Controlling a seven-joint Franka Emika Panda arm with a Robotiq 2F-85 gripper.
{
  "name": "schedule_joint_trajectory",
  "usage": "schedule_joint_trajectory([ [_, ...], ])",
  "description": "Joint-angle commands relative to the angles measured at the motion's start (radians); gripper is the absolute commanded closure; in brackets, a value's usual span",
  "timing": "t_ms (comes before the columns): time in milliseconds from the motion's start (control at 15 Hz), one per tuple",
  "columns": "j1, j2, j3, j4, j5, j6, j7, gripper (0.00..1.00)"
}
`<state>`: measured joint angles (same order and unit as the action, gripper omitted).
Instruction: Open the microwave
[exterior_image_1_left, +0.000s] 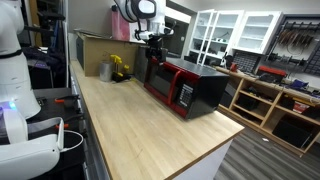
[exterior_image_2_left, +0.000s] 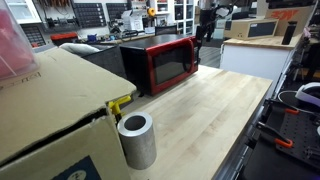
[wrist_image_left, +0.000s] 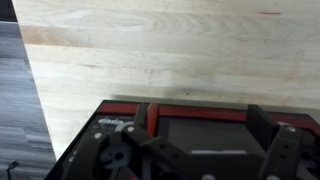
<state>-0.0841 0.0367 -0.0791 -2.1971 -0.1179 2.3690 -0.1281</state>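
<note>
Wrist view: the fingers (wrist_image_left: 283, 152) enter from the bottom edge, spread wide apart with nothing held between them. Behind them lies the microwave (wrist_image_left: 200, 128), its red trim running across the lower part of the frame. Above it is the pale wood of the bench (wrist_image_left: 170, 50), and dark floor shows at the left edge.

In both exterior views the microwave (exterior_image_1_left: 185, 88) (exterior_image_2_left: 160, 60) stands on the bench (exterior_image_1_left: 150, 130) (exterior_image_2_left: 210, 120) close to one long edge. Its black top faces up and its red-framed door (exterior_image_2_left: 170, 62) looks flush with the front, so it is shut.

The arm (exterior_image_1_left: 148, 12) comes down from above, and the fingers (exterior_image_1_left: 155, 44) hang over the far end of the microwave, apart from it as far as can be told. In an exterior view they (exterior_image_2_left: 205, 28) show small and dark beyond the microwave's far corner. Whether they touch it cannot be told there.

A cardboard box (exterior_image_1_left: 95, 48) (exterior_image_2_left: 50, 115) sits at the bench's other end. Just beside it a grey metal cylinder (exterior_image_1_left: 105, 70) (exterior_image_2_left: 137, 140) stands upright. A small yellow thing (exterior_image_1_left: 120, 68) (exterior_image_2_left: 120, 103) lies between the box and the microwave.
</note>
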Motion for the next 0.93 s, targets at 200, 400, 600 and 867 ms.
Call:
schedule_joint_trajectory([
  [200,-0.005,0.161,-0.029,0.194,-0.125,0.009,0.044,0.0],
  [400,-0.017,0.229,-0.065,0.256,-0.197,0.029,0.043,0.0],
  [600,-0.027,0.288,-0.091,0.294,-0.227,0.039,0.047,0.0],
  [867,-0.043,0.34,-0.081,0.339,-0.171,0.006,0.018,0.0],
])
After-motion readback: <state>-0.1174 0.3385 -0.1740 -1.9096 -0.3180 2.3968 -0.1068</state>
